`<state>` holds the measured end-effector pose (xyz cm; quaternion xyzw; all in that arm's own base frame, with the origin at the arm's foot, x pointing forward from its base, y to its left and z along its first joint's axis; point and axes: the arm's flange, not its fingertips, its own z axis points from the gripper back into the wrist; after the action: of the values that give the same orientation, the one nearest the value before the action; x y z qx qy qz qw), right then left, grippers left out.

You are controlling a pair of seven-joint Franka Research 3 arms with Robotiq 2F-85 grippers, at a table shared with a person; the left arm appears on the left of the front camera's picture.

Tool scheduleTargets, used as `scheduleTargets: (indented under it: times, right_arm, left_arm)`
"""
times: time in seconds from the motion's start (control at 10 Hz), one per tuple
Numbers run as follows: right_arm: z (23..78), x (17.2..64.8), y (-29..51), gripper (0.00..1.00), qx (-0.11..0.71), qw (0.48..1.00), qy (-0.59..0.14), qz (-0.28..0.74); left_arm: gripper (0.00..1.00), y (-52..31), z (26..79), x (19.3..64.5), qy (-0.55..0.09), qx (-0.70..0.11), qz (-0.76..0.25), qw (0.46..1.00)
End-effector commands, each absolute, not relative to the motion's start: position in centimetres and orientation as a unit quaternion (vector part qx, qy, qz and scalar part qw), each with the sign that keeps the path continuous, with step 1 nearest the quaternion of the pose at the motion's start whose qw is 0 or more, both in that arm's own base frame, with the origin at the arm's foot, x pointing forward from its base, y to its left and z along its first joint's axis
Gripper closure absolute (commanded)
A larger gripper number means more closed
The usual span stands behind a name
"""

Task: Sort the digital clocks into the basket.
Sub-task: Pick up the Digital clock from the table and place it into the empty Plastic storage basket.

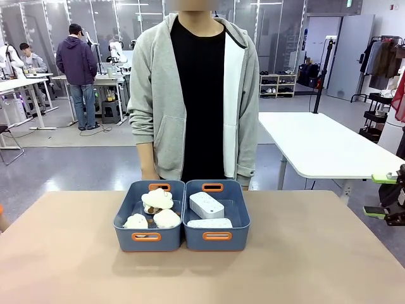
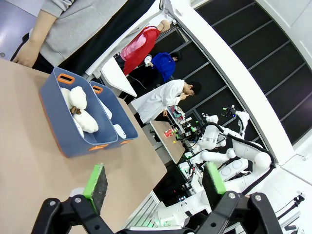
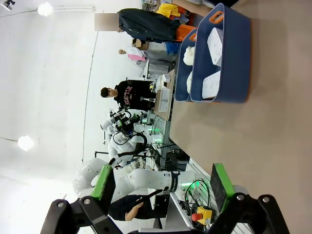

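You are looking at a robotics lab, a big open hall laid out in test stations. Grey polished floor, glass partition walls at the back, bright ceiling lamps. Your own station is a tan table (image 1: 63,253) with a person (image 1: 196,95) standing at its far edge. Behind, white worktables (image 1: 323,149) sit well apart, one loaded with gear where two people (image 1: 77,69) work. The wrist views show further stations: white robot arms (image 2: 219,146) on stands, cabling, green indicator lights, a red emergency-stop button (image 3: 201,214), and staff at benches. Shelving and a clothes rack (image 1: 380,63) line the far right wall.
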<state>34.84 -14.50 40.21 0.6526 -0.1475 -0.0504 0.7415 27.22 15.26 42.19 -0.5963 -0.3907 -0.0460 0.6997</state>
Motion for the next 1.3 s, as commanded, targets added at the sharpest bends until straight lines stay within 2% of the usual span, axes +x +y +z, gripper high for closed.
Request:
scheduleTargets:
  times: [0.0, 1.2]
  right_arm:
    - [40.29, 34.51, -14.50, 0.00, 0.653, 0.742, -0.145, -0.047]
    - [40.29, 34.51, -14.50, 0.00, 0.653, 0.742, -0.145, -0.047]
  left_arm:
    - [0.00, 15.20, 42.49, 27.16, -0.396, -0.600, -0.051, 0.694]
    - [0.00, 15.20, 42.49, 27.16, -0.396, -0.600, -0.051, 0.694]
